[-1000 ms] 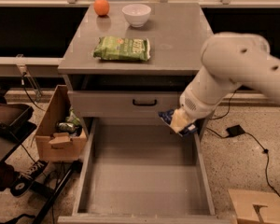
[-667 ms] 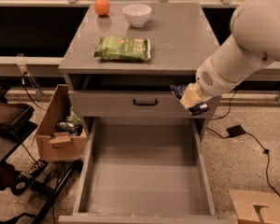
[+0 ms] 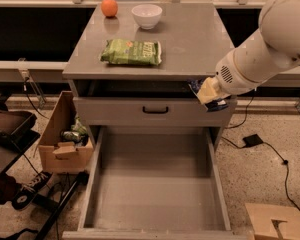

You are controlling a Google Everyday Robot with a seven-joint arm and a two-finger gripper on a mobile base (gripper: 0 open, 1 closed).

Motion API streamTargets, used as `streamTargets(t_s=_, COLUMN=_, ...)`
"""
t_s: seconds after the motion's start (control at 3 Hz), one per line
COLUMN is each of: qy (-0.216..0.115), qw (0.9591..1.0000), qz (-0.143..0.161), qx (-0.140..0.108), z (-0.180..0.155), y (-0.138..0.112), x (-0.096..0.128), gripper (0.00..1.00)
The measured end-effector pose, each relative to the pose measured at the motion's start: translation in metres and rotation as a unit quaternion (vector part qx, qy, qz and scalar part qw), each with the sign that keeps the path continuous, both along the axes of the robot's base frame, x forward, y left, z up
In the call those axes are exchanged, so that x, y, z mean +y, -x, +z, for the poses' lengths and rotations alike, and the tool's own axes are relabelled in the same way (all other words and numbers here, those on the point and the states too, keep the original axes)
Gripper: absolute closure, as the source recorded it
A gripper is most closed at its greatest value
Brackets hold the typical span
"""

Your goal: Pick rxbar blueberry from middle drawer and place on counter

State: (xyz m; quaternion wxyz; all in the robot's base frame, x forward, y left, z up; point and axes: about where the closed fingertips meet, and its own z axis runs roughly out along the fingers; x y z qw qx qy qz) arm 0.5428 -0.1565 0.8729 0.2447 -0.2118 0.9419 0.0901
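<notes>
My gripper (image 3: 208,93) is shut on the rxbar blueberry (image 3: 216,104), a small dark blue bar whose edges show around the yellowish fingers. It hangs at the right front corner of the cabinet, level with the counter's (image 3: 190,39) front edge and just below it. The middle drawer (image 3: 158,184) is pulled wide open below, its grey floor bare. My white arm reaches in from the upper right.
A green chip bag (image 3: 131,52), a white bowl (image 3: 147,15) and an orange (image 3: 109,7) lie on the counter. The shallower drawer front with the black handle (image 3: 155,110) is closed. A cardboard box (image 3: 64,136) stands at the left; cables and another box (image 3: 277,221) lie at the right.
My gripper has risen with the bar from beside the open drawer's right wall up to the counter's front right edge, and the arm has swung up and right.
</notes>
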Motion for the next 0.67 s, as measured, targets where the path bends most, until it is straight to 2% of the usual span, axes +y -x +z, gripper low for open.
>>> streamTargets(t_s=0.33, qy=0.001, qw=0.9994, qz=-0.006, qx=-0.034, z=0.019, y=-0.036, x=-0.008, gripper=1.0)
streamTargets(t_s=0.67, qy=-0.008, qw=0.9956, qz=-0.015, qx=-0.092, z=0.055, y=-0.093, x=-0.028, gripper=1.0)
